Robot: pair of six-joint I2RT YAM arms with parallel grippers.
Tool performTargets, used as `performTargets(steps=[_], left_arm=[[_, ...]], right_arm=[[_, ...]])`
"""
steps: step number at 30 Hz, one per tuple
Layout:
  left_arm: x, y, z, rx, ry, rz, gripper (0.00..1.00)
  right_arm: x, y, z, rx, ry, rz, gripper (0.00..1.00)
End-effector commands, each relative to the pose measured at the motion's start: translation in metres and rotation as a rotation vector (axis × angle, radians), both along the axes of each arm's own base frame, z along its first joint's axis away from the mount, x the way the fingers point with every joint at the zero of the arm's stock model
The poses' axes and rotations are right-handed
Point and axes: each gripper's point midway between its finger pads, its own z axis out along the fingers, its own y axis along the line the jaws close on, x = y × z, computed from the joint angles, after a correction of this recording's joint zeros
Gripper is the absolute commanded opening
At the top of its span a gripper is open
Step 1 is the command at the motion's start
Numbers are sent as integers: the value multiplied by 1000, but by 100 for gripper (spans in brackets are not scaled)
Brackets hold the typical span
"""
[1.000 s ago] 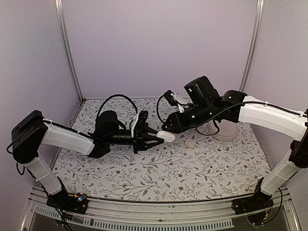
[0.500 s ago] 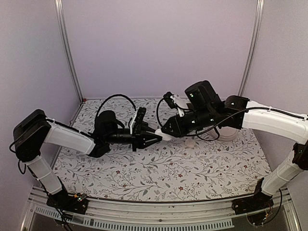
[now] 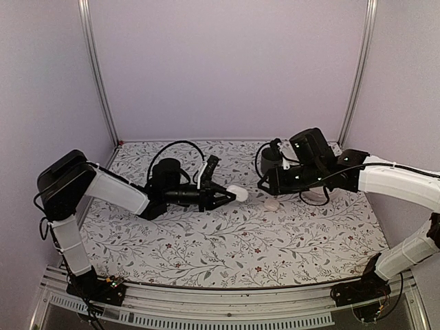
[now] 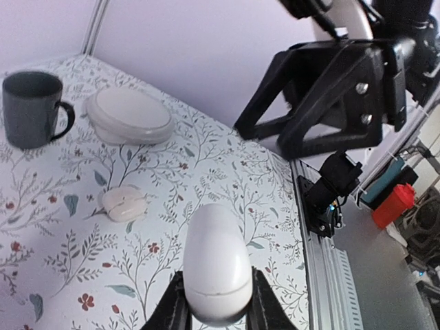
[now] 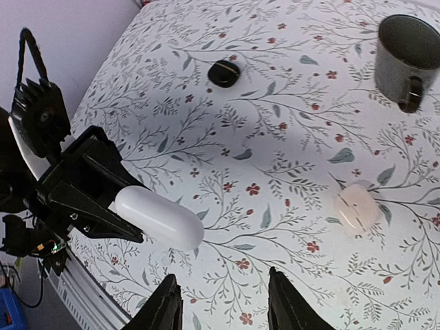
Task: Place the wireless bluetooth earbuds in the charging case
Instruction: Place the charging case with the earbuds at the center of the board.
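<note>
Black left gripper clamps the white charging case at frame centre, lid apparently closed, while just right my right gripper hangs parted and empty near what I take for the earbuds, so nothing's inserted yet

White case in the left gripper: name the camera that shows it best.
Left wrist: the white case fills the near centre, its seam plain, clamped in the left gripper. The right wrist shows it side-on and smaller; the top view, only a small white oval.
</note>
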Motion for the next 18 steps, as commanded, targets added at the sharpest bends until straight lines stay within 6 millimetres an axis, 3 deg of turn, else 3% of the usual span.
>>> performTargets(steps=[1,3,5,9,11,13,14,15,16,18], left_arm=[[27,-1,-59,105,293,85,0],[35,-7,-90,162,411,98,0],[42,-14,-108,195,490,106,0],[56,-18,-129,225,588,139,6],[61,-17,-136,231,621,164,15],[65,-13,-141,240,637,194,27],[66,-12,-139,242,632,201,54],[67,-10,-138,246,627,211,90],[67,-8,-138,257,626,222,95],[70,-3,-131,272,594,249,96]], right_arm=[[26,-37,14,104,-25,-174,44],[31,-45,9,117,-21,-198,44],[33,-49,6,125,-19,-207,45],[33,-54,-1,134,-13,-207,45],[32,-56,-4,132,-11,-207,46],[32,-58,-5,135,-11,-207,47],[31,-59,-5,136,-12,-208,48],[31,-60,-5,137,-13,-212,50],[32,-62,-5,135,-18,-217,51],[33,-67,-4,134,-24,-231,54]])
